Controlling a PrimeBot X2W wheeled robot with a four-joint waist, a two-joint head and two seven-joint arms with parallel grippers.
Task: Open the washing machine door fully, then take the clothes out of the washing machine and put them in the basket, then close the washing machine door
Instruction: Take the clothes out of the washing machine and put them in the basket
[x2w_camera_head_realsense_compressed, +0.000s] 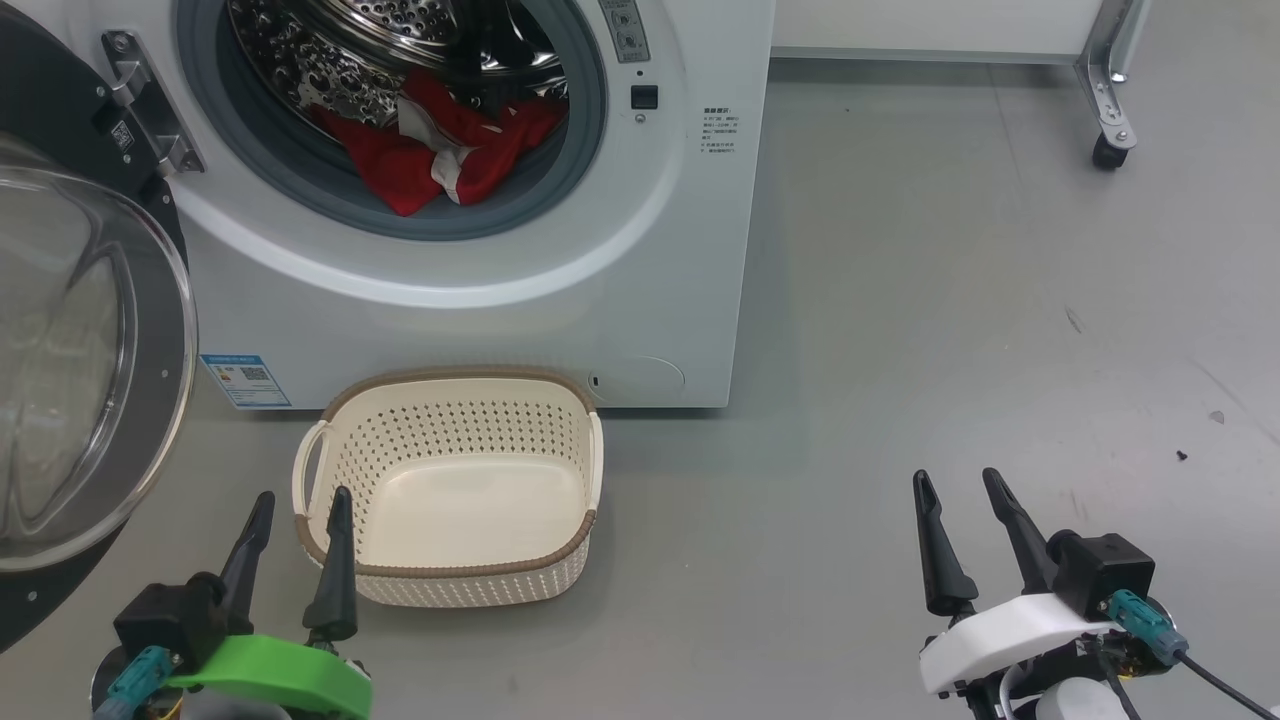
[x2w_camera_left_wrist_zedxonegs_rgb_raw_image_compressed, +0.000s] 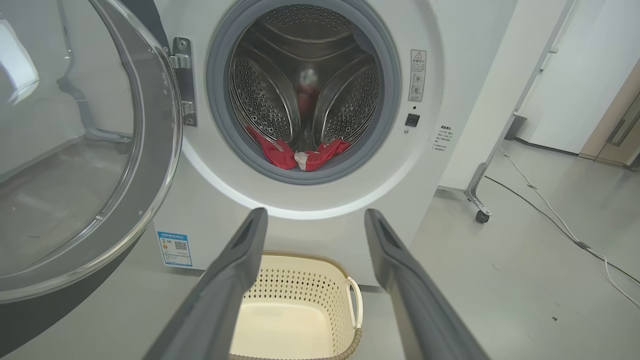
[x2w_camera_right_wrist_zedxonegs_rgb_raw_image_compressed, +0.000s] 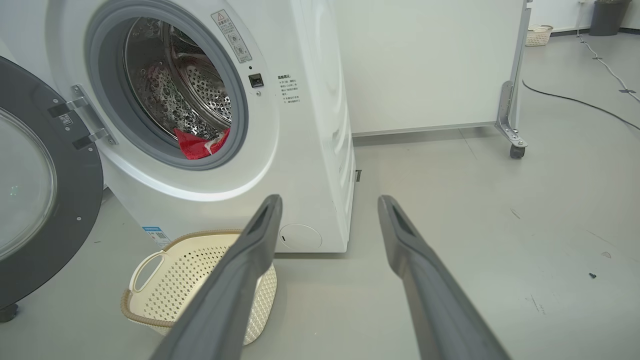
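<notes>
The white washing machine (x2w_camera_head_realsense_compressed: 520, 310) stands ahead with its round door (x2w_camera_head_realsense_compressed: 70, 360) swung out wide to the left. Red clothes (x2w_camera_head_realsense_compressed: 440, 150) with white trim lie at the bottom of the steel drum, also seen as clothes (x2w_camera_left_wrist_zedxonegs_rgb_raw_image_compressed: 295, 152) and clothes (x2w_camera_right_wrist_zedxonegs_rgb_raw_image_compressed: 200, 145). The cream basket (x2w_camera_head_realsense_compressed: 455, 575) sits empty on the floor in front of the machine. My left gripper (x2w_camera_head_realsense_compressed: 300, 515) is open at the basket's near left corner. My right gripper (x2w_camera_head_realsense_compressed: 960, 490) is open over bare floor to the right, holding nothing.
A white partition on a wheeled metal leg (x2w_camera_head_realsense_compressed: 1110, 120) stands at the back right. Cables (x2w_camera_left_wrist_zedxonegs_rgb_raw_image_compressed: 560, 220) run across the grey floor on the right. A second basket (x2w_camera_right_wrist_zedxonegs_rgb_raw_image_compressed: 537, 35) sits far off by the wall.
</notes>
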